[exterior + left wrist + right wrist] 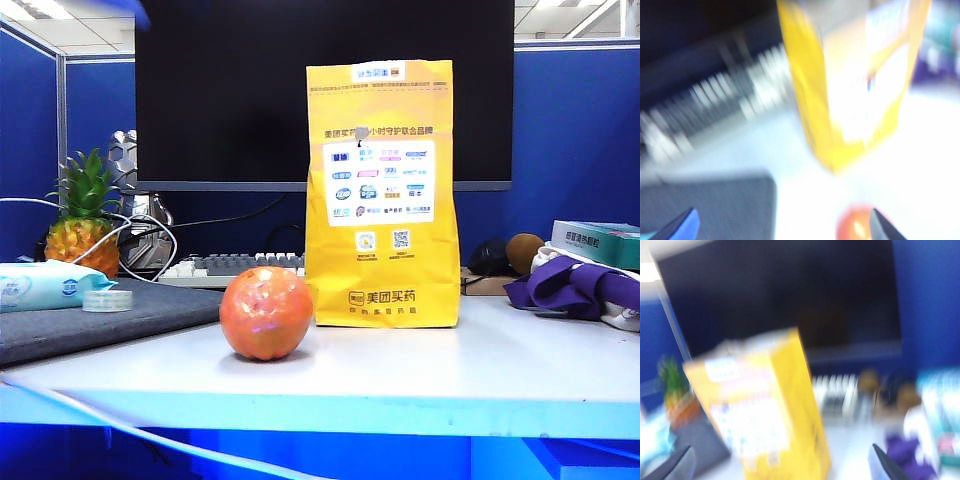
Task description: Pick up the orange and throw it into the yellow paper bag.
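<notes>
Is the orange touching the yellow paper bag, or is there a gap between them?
There is a gap. In the exterior view the orange overlaps the yellow paper bag edge but sits nearer the camera; the blurred left wrist view suggests a gap.

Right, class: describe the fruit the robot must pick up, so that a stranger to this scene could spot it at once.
Find the tall yellow paper bag standing mid-table before the dark monitor. Just beside its lower corner, nearer the table's front edge, sits the orange. It is a smooth, shiny reddish-orange ball, unlike the leafy pineapple further back, and no end effector touches it.
</notes>
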Robot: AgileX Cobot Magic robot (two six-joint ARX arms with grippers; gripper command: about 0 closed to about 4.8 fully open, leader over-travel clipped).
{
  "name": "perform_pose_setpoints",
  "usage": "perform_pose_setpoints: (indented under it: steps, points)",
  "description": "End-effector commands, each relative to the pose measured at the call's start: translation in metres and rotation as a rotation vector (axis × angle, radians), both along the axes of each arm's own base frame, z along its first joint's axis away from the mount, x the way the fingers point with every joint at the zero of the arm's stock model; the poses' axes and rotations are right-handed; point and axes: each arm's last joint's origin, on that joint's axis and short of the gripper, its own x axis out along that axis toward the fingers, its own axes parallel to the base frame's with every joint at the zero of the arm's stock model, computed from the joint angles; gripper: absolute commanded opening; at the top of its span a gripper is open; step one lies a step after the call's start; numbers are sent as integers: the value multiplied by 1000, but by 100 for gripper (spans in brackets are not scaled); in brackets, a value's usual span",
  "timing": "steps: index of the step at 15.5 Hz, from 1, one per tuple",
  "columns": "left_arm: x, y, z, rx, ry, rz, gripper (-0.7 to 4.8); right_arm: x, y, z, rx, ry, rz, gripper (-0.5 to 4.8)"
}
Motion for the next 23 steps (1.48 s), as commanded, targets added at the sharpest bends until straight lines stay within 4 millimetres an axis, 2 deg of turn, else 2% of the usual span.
perform_pose_setpoints:
  steps: [1, 4, 5, 6, 8, 10, 13, 16, 19, 23]
  points:
    - [31, -22, -13, 94, 219, -138, 479, 23, 7, 16, -42, 213, 153, 479]
    - [53, -35, -45, 135, 337, -159, 479, 43, 13, 22, -58, 398, 272, 479]
    - [60, -40, -64, 178, 418, -160, 479, 52, 17, 18, -61, 513, 370, 479]
    - [64, -42, -75, 193, 468, -179, 479, 58, 20, 10, -47, 604, 462, 479]
    - [68, -46, -85, 181, 513, -217, 479, 67, 23, -6, -7, 749, 572, 479]
    - [69, -49, -87, 155, 510, -269, 479, 77, 27, -21, 38, 865, 677, 479]
    - [71, -52, -85, 112, 497, -300, 479, 86, 33, -33, 73, 925, 778, 479]
    - [74, -58, -91, 110, 504, -295, 479, 90, 48, -33, 24, 886, 838, 479]
    - [73, -75, -107, 212, 492, -252, 479, 91, 59, -29, -14, 822, 851, 479]
    - [71, -94, -125, 334, 461, -193, 479, 91, 60, -28, -10, 823, 864, 479]
